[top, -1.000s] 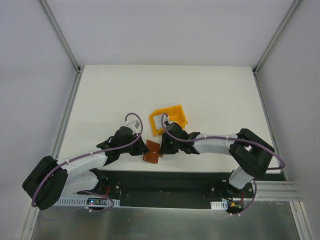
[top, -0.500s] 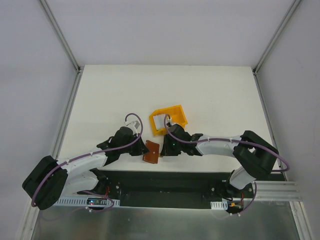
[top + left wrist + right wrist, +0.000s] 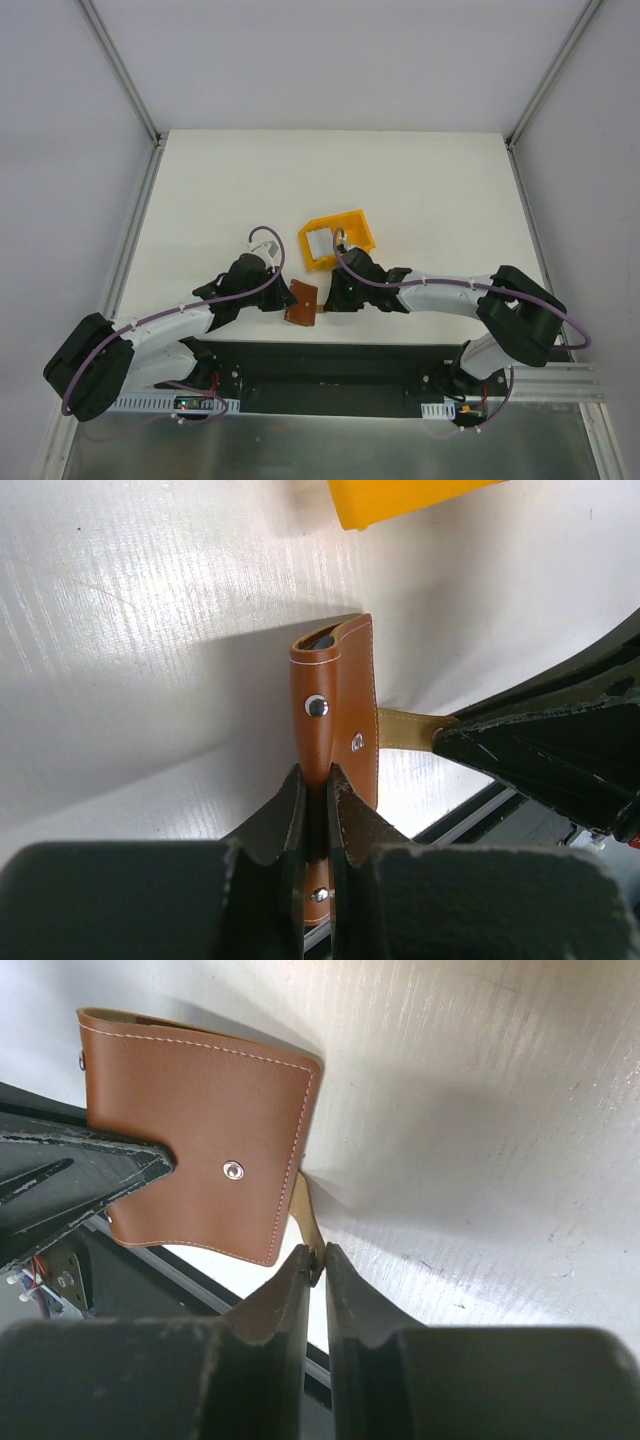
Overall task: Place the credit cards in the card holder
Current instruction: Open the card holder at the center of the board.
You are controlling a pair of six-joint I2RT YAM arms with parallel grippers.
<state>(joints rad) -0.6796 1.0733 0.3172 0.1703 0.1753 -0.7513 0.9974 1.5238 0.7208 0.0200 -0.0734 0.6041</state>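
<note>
folded brown card holder [image 3: 200, 1130], white stitching, silver snap studs

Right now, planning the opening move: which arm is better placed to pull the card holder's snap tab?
Right. The right fingers are pinched on the snap tab, so they can simply pull, while the left fingers clamp the card holder body, likely steadying it.

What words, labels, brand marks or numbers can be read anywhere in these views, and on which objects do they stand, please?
No text is legible in any view.
On the brown leather folding wallet: only stitching and metal snaps, no brand mark.
On the yellow plastic bin: no label visible.
On the small white cards in the bin: too small to tell.
On the small blue circuit board at the left arm's base: too small to read.
</note>
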